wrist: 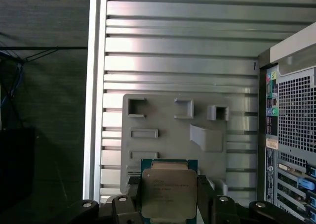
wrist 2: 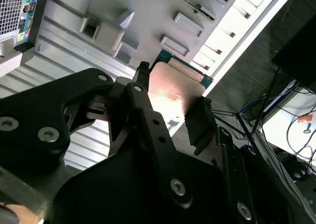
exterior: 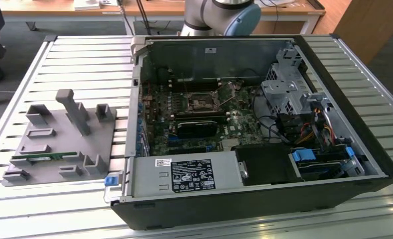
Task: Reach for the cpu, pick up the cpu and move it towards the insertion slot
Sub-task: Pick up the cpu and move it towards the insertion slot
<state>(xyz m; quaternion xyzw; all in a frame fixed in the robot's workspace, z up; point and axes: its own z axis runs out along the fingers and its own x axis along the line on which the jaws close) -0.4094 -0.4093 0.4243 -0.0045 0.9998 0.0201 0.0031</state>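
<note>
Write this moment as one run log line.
gripper: shut on cpu | cpu: held clear of grey tray | insertion slot: inside open case

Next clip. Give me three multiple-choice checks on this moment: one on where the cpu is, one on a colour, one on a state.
1. Where is the cpu?
A. seated in the insertion slot
B. between the fingers of the gripper
C. lying flat on the slatted table

2. What colour is the parts holder plate?
A. grey
B. red
C. yellow

3. How does the computer case stand?
A. closed, with its side panel on
B. open, with the motherboard exposed
C. wrapped in plastic film

Answers:
1 B: both wrist views show the gripper's fingers clamped on its opposite edges.
2 A: it is plain grey in the first wrist view and the exterior view.
3 B: the exterior view looks straight into its interior.
</note>
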